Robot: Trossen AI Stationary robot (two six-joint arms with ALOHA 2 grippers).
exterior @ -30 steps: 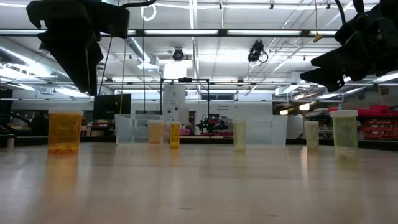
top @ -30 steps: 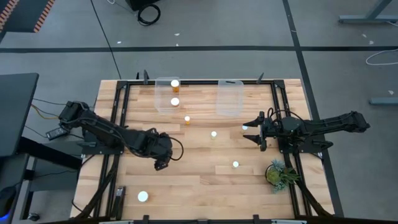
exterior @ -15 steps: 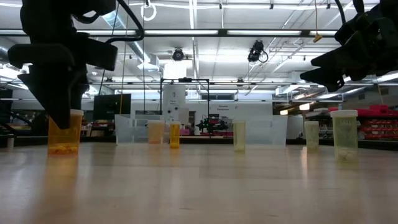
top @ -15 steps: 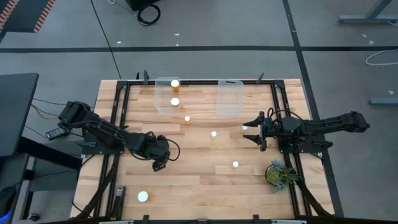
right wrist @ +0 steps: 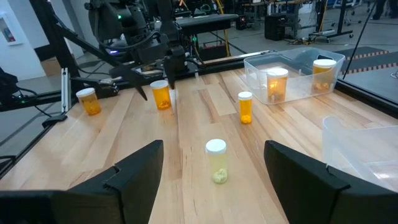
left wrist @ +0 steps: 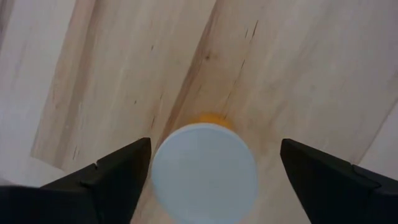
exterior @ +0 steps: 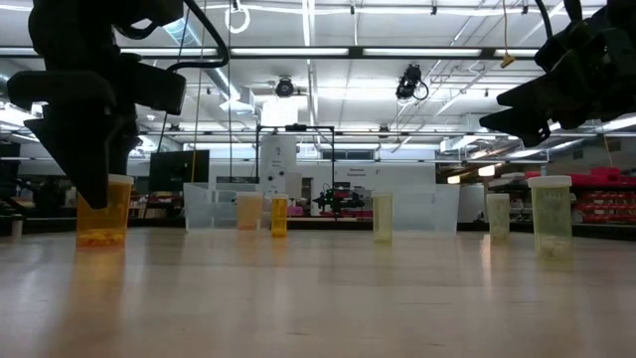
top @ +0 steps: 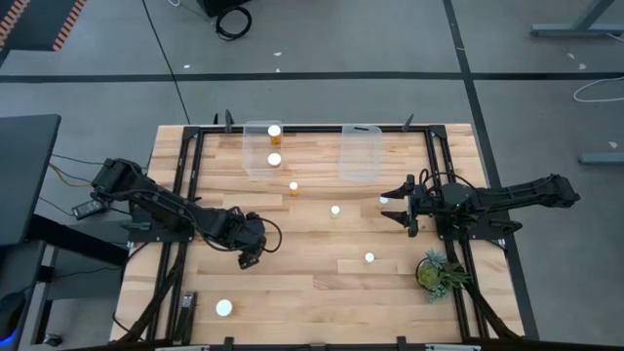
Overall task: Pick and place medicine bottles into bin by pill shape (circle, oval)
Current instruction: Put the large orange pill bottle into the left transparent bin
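Left gripper point(top: 250, 256) jaws spread, straddling medicine bottle point(left wrist: 204, 163), which stands on the table point(top: 292, 283) well short of the clear tub point(top: 262, 156). Best to centre on the white cap, then close gently. Left arm points straight down over the bottle. Right gripper point(top: 401, 203) waits spread near the other tub point(top: 360, 156).

Wooden table point(top: 292, 283), scattered medicine bottles point(top: 370, 257), two clear tubs point(top: 360, 154), potted plant point(top: 438, 272)
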